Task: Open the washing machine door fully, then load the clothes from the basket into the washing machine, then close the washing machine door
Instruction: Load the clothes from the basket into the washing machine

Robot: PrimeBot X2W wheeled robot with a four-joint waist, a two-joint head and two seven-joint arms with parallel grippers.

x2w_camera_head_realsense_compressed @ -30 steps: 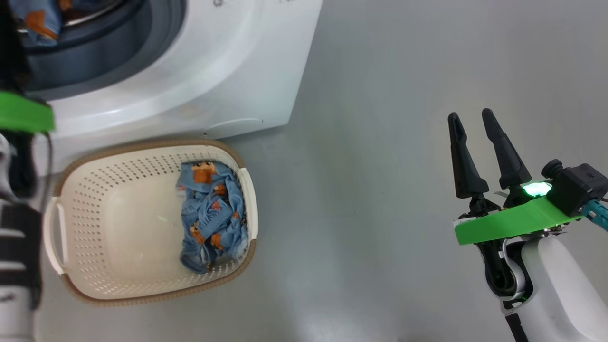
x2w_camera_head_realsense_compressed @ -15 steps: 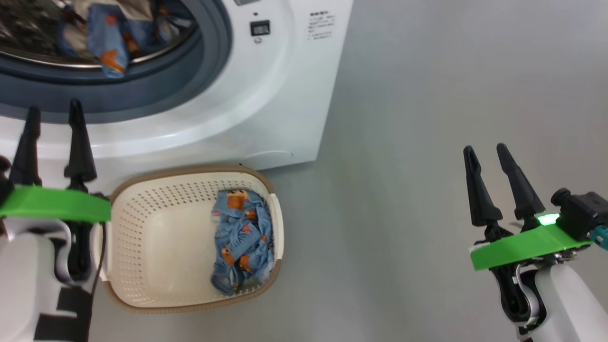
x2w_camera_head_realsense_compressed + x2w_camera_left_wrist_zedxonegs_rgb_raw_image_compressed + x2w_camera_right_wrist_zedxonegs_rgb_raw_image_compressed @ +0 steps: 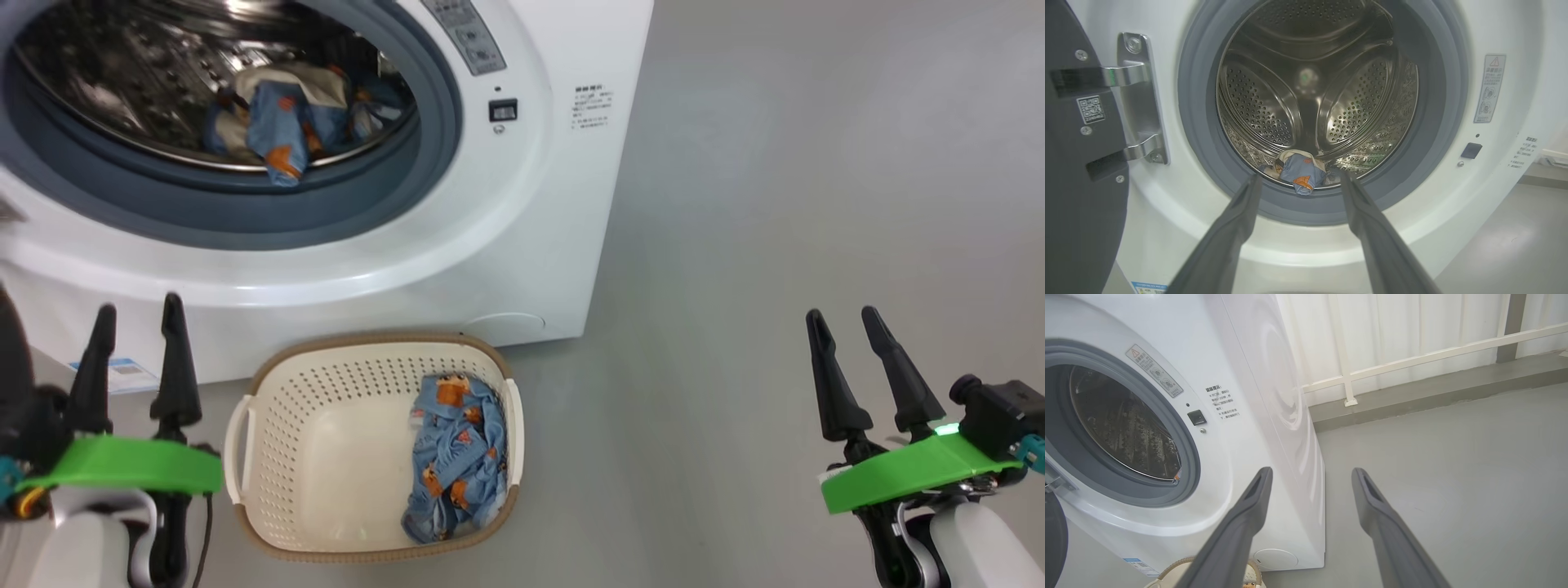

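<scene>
The white washing machine [image 3: 522,212] stands with its mouth uncovered. Its dark grey door [image 3: 1081,163] is swung wide on the left hinge. Blue bear-print and cream clothes [image 3: 282,122] lie at the front of the steel drum, and the left wrist view shows the same clothes [image 3: 1302,171]. On the floor in front sits the cream basket [image 3: 302,400], with one blue bear-print piece [image 3: 457,457] against its right wall. My left gripper [image 3: 139,305] is open and empty, just left of the basket, pointing at the drum [image 3: 1300,176]. My right gripper [image 3: 841,313] is open and empty, far right over bare floor.
Grey floor [image 3: 775,204] spreads to the right of the machine. A white railing and pale wall [image 3: 1412,355] run behind it. A blue label sticker [image 3: 122,371] sits low on the machine's front, near my left fingers.
The head camera has swung up, bringing the drum into view. My left gripper has drawn back from the machine's mouth to beside the basket, still open. The right gripper has barely moved.
</scene>
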